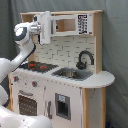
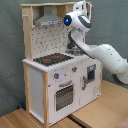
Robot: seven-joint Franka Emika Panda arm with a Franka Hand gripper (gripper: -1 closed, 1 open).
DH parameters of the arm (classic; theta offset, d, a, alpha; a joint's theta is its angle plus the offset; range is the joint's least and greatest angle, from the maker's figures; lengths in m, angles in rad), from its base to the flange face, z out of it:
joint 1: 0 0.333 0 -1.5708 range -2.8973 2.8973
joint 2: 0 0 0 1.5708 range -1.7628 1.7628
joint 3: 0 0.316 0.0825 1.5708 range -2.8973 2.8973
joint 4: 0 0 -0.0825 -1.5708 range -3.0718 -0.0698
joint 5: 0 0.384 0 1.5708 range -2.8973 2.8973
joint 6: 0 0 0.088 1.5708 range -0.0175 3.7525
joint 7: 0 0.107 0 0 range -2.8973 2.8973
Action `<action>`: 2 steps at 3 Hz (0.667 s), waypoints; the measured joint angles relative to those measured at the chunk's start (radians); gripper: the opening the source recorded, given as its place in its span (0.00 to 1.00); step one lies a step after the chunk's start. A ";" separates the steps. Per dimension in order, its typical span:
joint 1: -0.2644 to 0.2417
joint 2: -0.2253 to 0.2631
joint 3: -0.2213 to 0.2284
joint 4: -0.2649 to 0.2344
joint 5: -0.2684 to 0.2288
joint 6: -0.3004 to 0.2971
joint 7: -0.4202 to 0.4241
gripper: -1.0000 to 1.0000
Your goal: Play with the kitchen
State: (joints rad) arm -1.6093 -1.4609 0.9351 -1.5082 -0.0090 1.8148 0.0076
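Note:
The kitchen (image 1: 65, 95) is a tall toy unit of pale wood and white panels. It has a black-red hob (image 1: 39, 65), a sink (image 1: 70, 73), a black faucet (image 1: 85, 59), an oven door (image 1: 27, 102) and a small microwave (image 1: 72, 24). My gripper (image 1: 46, 27) hangs high under the top shelf, just left of the microwave and above the hob. In the second exterior view the grey hood (image 2: 48, 20) shows, and my arm's wrist (image 2: 75, 20) sits right beside it, over the hob (image 2: 52, 59).
A rounded counter end (image 1: 102, 77) sticks out on the first exterior view's right. The kitchen stands on a wooden table (image 2: 100, 112). A grey curtain (image 1: 115, 50) hangs behind. My white arm (image 2: 107, 55) reaches in over the counter from the second exterior view's right.

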 joint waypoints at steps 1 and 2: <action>0.062 0.000 0.000 -0.086 0.001 0.050 0.000 0.00; 0.114 0.000 0.001 -0.167 0.001 0.122 -0.003 0.00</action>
State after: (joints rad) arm -1.4957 -1.4606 0.9356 -1.6751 -0.0078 1.9368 0.0045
